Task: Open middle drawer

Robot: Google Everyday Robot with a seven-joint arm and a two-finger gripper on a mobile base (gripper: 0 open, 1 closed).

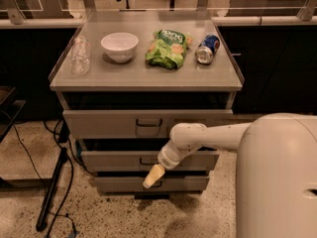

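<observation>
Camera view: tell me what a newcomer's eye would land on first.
The big white robot arm dominates the lower right, reaching left so that its gripper hangs in front of the cabinet, just below the front of the middle drawer. On the grey cabinet top sit a white bowl, a green snack bag and a blue can lying on its side, with a clear bottle at the left edge.

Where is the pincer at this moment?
Low centre of the camera view: the pincer hangs just below the middle drawer, in front of the lowest drawer.
</observation>
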